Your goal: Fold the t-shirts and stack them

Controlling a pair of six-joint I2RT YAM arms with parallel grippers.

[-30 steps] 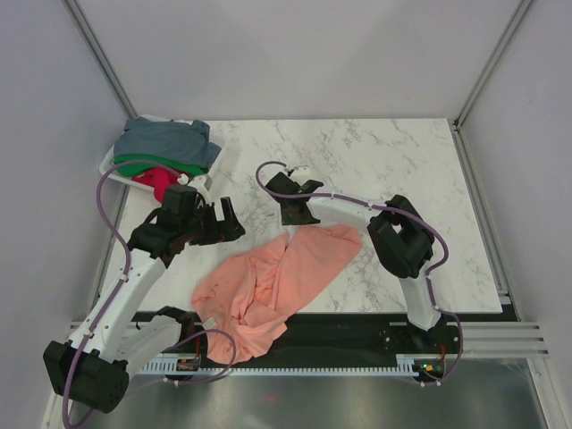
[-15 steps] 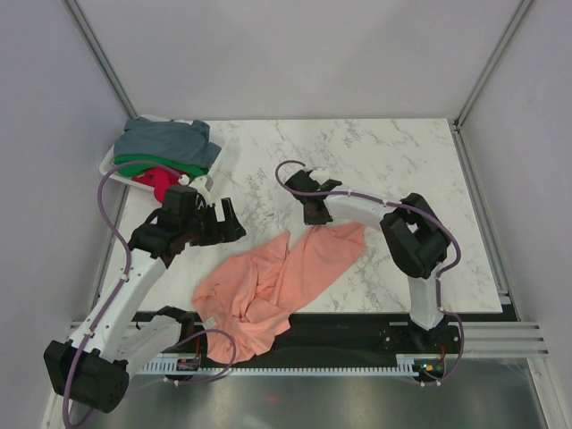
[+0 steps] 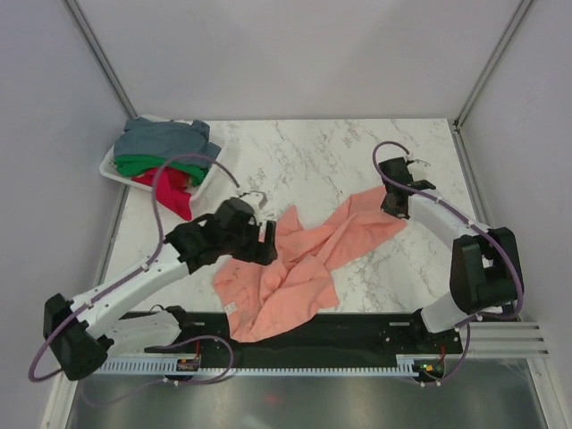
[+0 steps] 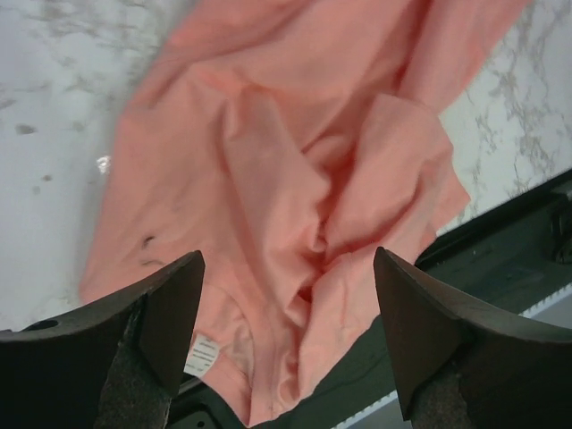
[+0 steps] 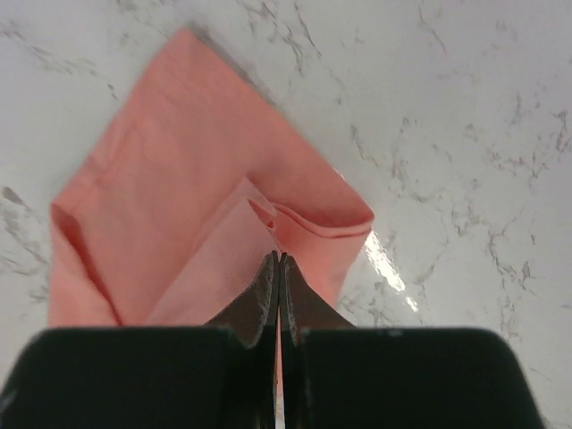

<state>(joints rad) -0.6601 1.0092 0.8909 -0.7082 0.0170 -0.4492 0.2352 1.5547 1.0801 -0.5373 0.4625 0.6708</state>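
Note:
A salmon-pink t-shirt [image 3: 304, 259] lies crumpled across the marble table, its near part hanging over the front edge. My right gripper [image 3: 394, 207] is shut on the shirt's far right corner; in the right wrist view the jaws [image 5: 280, 257] pinch a fold of the pink cloth [image 5: 179, 179]. My left gripper [image 3: 268, 246] hovers open over the shirt's left part, the rumpled cloth [image 4: 268, 134] between its fingers [image 4: 286, 268] but not touched. Grey-blue [image 3: 165, 136], green [image 3: 143, 164] and red [image 3: 174, 192] t-shirts are piled at the far left.
The piled shirts rest in a white mesh basket [image 3: 109, 170] at the table's far left corner. A black rail [image 3: 357, 326] runs along the near edge under the hanging cloth. The shirt's white label [image 4: 204, 353] shows near my left finger.
The right gripper shut on the shirt's corner and pulled it right and away, stretching the shirt out. The left arm swung right, from beside the basket to over the shirt.

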